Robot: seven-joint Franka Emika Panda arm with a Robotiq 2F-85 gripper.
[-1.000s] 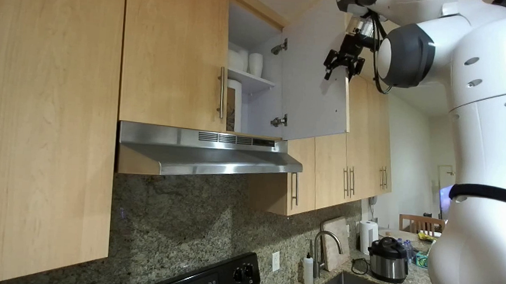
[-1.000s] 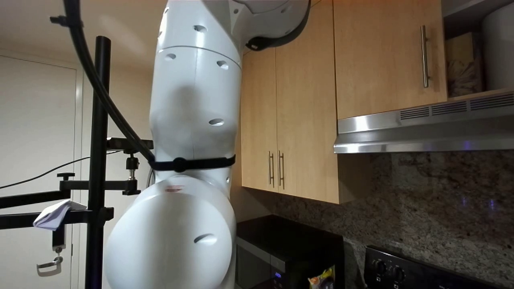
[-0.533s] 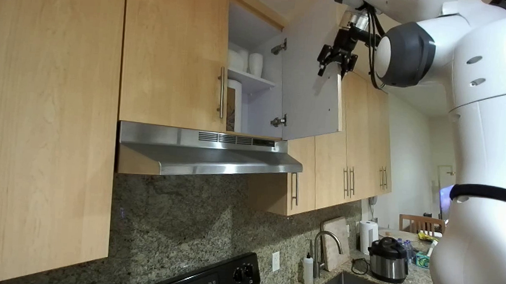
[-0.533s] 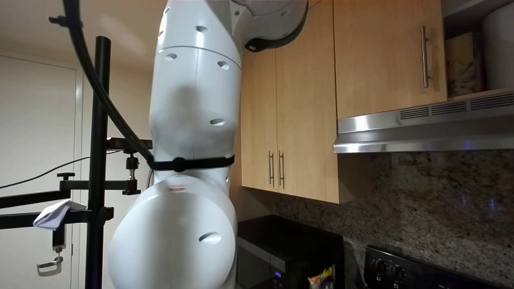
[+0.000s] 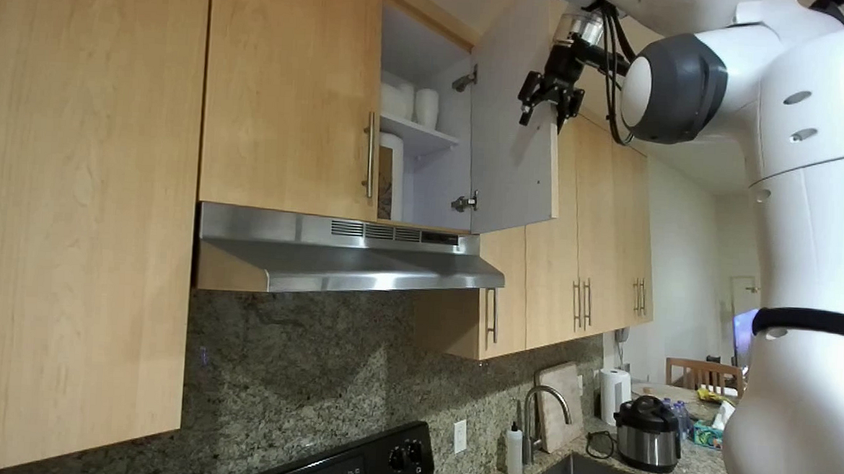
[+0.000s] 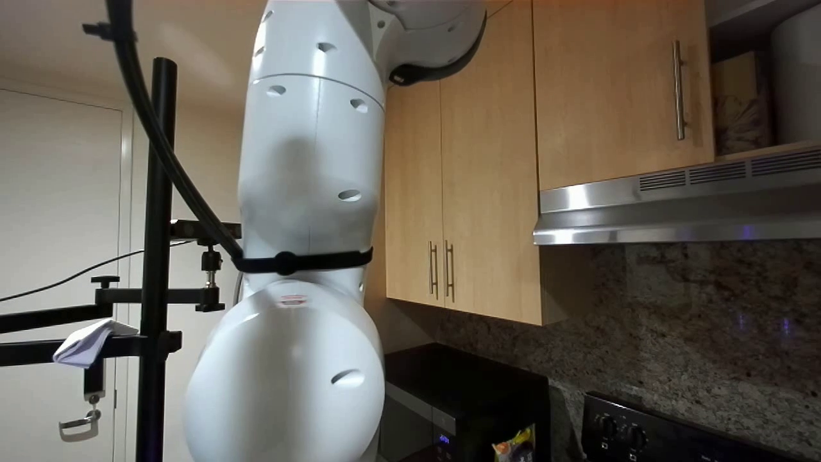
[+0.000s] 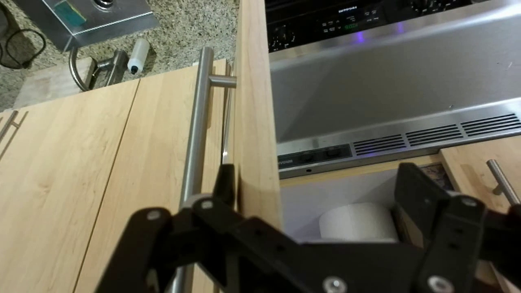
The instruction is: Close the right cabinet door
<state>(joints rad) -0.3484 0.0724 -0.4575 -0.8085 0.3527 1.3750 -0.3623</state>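
Observation:
The right cabinet door (image 5: 506,147) stands open in an exterior view, its pale inner face showing. In the wrist view its maple edge (image 7: 256,122) runs between my fingers, with its metal bar handle (image 7: 199,122) on the outer side. My gripper (image 5: 543,122) is open at the door's free edge; it also shows in the wrist view (image 7: 315,173). One finger (image 7: 225,183) is on the outer side, between handle and door, close against the edge. The opposite finger (image 7: 419,195) is on the inner side, well apart from it. Whether the finger touches is unclear.
The matching left door (image 5: 292,93) is shut; it also shows in an exterior view (image 6: 622,90). White dishes (image 5: 426,107) and a paper roll (image 7: 358,221) stand inside the cabinet. The steel range hood (image 5: 363,263) is below. Taller maple doors (image 5: 607,225) stand beyond the open door.
The right cabinet door has swung somewhat toward the cabinet. My gripper has moved left with its edge in the exterior view, staying open.

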